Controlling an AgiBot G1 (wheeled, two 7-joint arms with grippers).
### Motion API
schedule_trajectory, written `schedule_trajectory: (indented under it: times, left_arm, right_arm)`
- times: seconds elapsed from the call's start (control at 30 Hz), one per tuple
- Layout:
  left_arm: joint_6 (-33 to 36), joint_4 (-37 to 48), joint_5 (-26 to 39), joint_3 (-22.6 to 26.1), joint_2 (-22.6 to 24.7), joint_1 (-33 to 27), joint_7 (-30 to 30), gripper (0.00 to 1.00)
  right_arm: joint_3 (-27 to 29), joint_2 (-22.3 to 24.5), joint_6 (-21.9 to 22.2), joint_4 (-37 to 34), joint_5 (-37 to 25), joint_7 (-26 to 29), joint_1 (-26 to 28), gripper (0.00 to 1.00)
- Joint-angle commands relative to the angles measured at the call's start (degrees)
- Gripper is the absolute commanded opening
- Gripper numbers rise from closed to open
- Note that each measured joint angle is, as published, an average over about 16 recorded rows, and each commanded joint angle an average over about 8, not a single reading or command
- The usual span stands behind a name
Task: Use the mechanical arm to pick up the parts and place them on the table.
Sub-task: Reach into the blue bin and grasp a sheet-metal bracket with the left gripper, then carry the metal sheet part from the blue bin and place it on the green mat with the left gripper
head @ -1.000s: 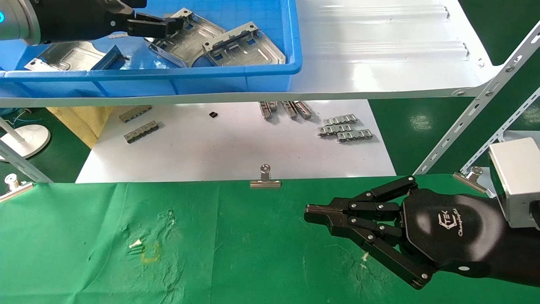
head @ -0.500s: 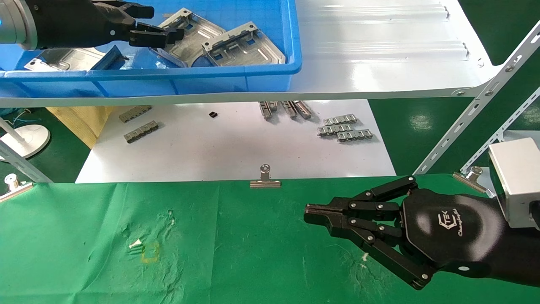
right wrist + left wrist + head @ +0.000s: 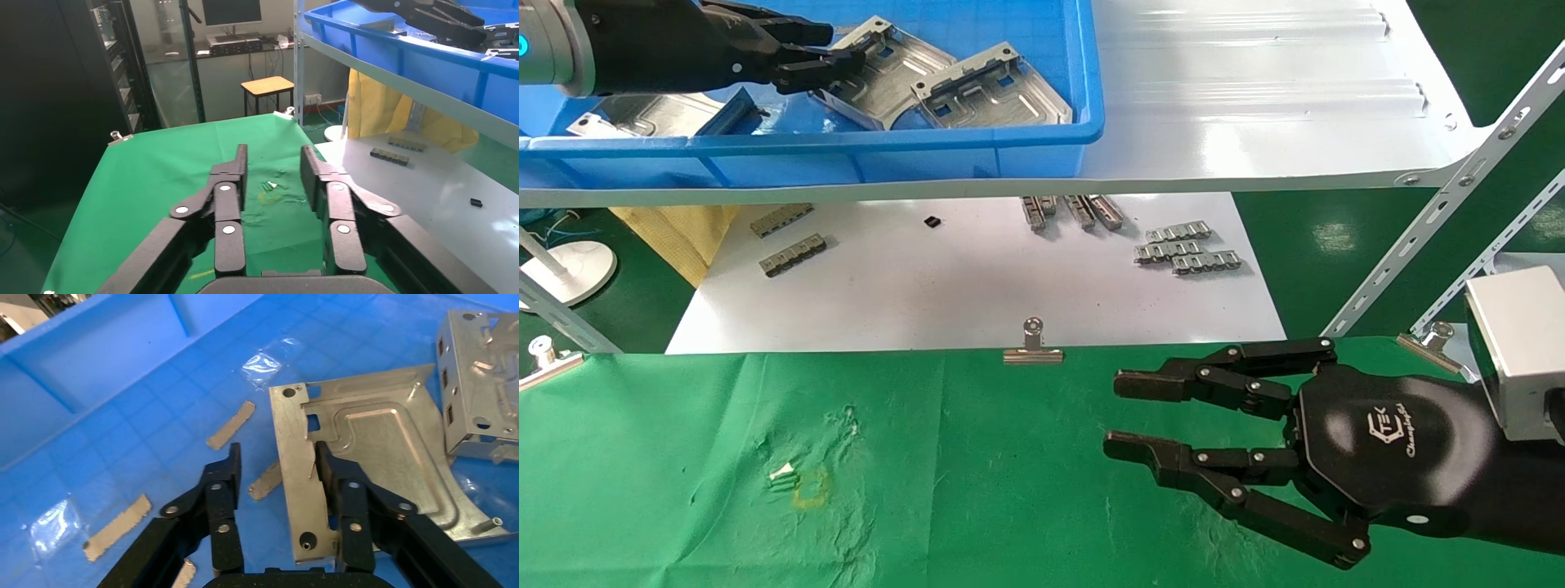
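Left gripper (image 3: 275, 471) inside blue bin (image 3: 977, 155) on white shelf (image 3: 1254, 106), fingers spread, straddling bent edge of a metal part (image 3: 361, 471) (not clamped). Right gripper (image 3: 1124, 416) open, hovering near green table's (image 3: 682, 474) far right edge.

A bin (image 3: 1042, 139) sits on the left of the shelf (image 3: 1254, 122), holding three parts. The left gripper (image 3: 821, 59) reaches in from the left, its fingers (image 3: 223, 484) spread either side of one part's (image 3: 367, 459) bent edge, apparently just touching it. A second part (image 3: 989, 90) lies to its right, a third (image 3: 650, 110) at the left. Below the shelf, strips (image 3: 1185, 249) lie on a board (image 3: 977, 286). Nearer the robot is the table (image 3: 682, 490), a clip (image 3: 1032, 347) on its far edge. The right gripper (image 3: 1128, 416) hangs spread over the table's right side.
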Motion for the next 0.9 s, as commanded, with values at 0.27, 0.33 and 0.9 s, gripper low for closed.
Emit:
schedule_trajectory:
  times: [0.27,0.33,0.9]
  left_arm:
    - [-0.62,0.3,-0.34,-0.25,0.23,-0.2,1.66,0.0]
    - [-0.4,0.21,-0.6,-0.43,0.17,-0.3,2.12,0.0]
    - [15.67,-2.97,-9.1,-6.06,-5.44,-1.83,10.04,0.0]
  right_arm:
    - [0.0,0.0,0.0,0.0,0.0,0.0,0.0,1.0]
    - [0.0,0.0,0.0,0.0,0.0,0.0,0.0,1.0]
    - [0.0,0.0,0.0,0.0,0.0,0.0,0.0,1.0]
